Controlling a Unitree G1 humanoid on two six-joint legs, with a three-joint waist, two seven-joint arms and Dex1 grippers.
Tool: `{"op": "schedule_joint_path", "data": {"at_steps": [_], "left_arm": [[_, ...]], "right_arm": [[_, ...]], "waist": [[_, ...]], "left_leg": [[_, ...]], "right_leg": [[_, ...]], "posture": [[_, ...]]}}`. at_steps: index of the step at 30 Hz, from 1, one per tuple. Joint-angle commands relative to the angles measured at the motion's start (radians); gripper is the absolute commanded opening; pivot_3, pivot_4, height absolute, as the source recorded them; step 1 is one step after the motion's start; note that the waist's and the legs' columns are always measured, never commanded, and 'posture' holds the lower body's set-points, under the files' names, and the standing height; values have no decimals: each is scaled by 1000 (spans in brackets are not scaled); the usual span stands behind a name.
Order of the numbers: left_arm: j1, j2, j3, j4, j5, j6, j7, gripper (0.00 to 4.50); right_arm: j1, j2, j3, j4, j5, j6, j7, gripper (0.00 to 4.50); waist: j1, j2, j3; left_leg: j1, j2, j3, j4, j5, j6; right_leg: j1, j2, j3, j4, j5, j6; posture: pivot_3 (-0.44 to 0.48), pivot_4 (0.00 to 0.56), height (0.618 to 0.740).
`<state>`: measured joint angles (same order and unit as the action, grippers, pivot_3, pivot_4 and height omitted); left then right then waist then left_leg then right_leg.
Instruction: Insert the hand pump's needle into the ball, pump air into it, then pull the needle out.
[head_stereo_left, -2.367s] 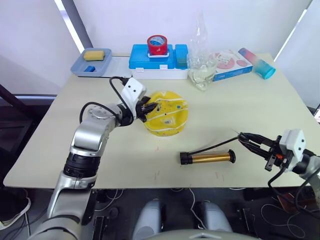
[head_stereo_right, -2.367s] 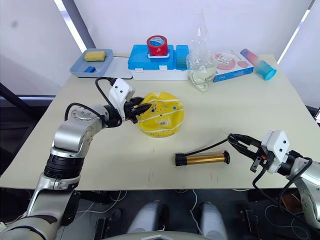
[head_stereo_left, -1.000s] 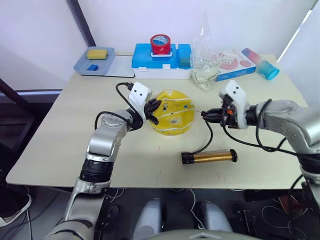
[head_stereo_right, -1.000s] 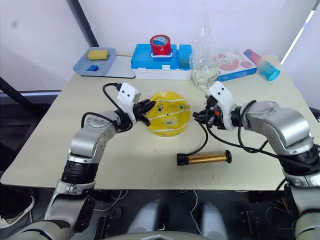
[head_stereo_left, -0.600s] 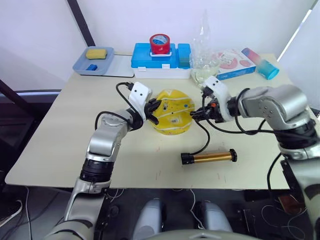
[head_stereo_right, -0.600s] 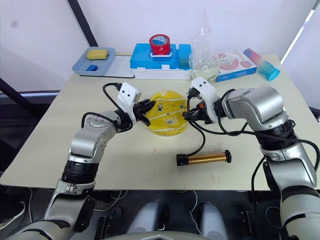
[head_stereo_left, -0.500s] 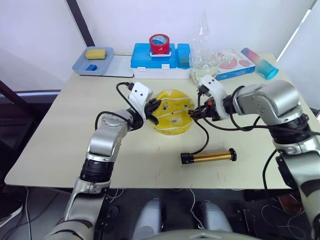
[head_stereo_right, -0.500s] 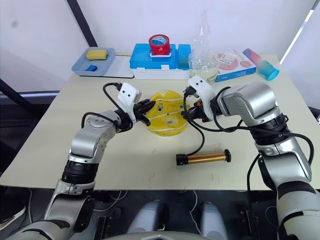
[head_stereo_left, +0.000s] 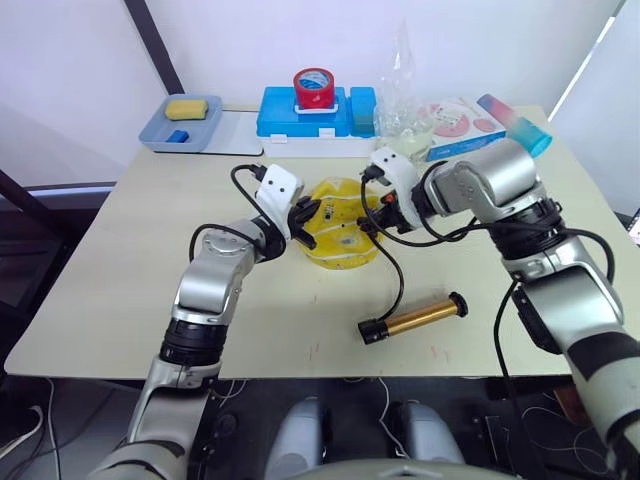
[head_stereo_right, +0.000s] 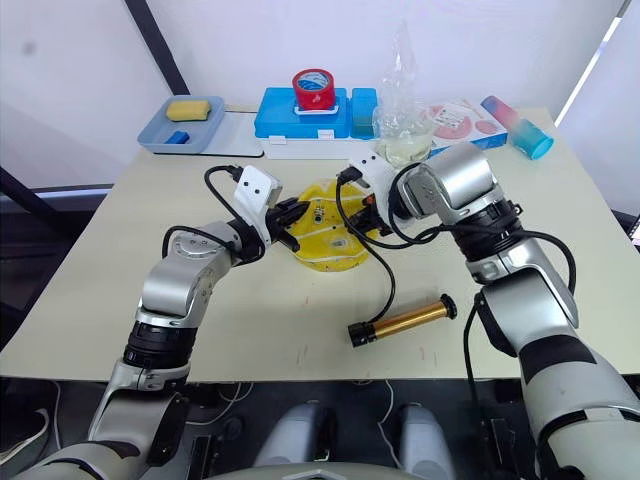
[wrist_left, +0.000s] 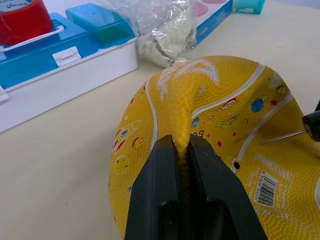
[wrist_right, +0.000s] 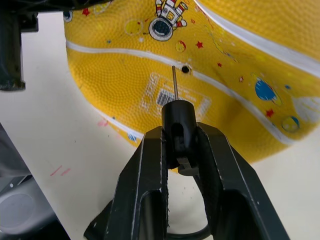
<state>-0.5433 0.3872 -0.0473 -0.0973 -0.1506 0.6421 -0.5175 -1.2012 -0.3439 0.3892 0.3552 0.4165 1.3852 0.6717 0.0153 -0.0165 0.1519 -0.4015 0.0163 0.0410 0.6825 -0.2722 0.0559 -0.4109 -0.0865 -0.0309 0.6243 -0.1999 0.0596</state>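
The dented yellow ball (head_stereo_left: 343, 225) lies mid-table. My left gripper (wrist_left: 182, 145) is shut on a raised fold of the ball's rim on its left side. On the ball's right side, my right gripper (wrist_right: 179, 136) is shut on the needle's black fitting (wrist_right: 178, 116). The needle (wrist_right: 175, 82) points at the ball's printed face, with its tip just beside the small dark valve hole (wrist_right: 186, 69). The gold hand pump (head_stereo_left: 412, 318) lies on the table nearer me. Its thin black hose (head_stereo_left: 396, 280) curves up to the right gripper.
Along the far edge stand a grey tray (head_stereo_left: 165, 135) with a yellow sponge, a blue box (head_stereo_left: 310, 112) with a red tape roll on top, a clear plastic bag (head_stereo_left: 400, 95), a flat carton (head_stereo_left: 455, 125) and a pink-blue tube (head_stereo_left: 515, 122).
My right gripper has carried the needle leftward up to the ball's face. The hose has dragged the pump, which now lies slanted. The left gripper keeps its hold on the ball.
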Motion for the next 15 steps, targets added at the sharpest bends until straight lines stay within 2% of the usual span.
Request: {"op": "schedule_joint_path", "data": {"at_steps": [1,15], "left_arm": [[11,-10,-19,-3,0,-6,2,137],[12,-4,-17,-2,3,-2,0,137]], "right_arm": [[-32,21,15,38,-29,-23,13,319],[-34,66,32,152,-130,-107,43,319]], "waist": [[-1,0,0],[-3,0,0]], "left_leg": [[0,0,0,0,0,0],[1,0,0,0,0,0]], "right_leg": [[0,0,0,0,0,0],[0,0,0,0,0,0]], "posture": [[0,150,737],[0,150,737]]}}
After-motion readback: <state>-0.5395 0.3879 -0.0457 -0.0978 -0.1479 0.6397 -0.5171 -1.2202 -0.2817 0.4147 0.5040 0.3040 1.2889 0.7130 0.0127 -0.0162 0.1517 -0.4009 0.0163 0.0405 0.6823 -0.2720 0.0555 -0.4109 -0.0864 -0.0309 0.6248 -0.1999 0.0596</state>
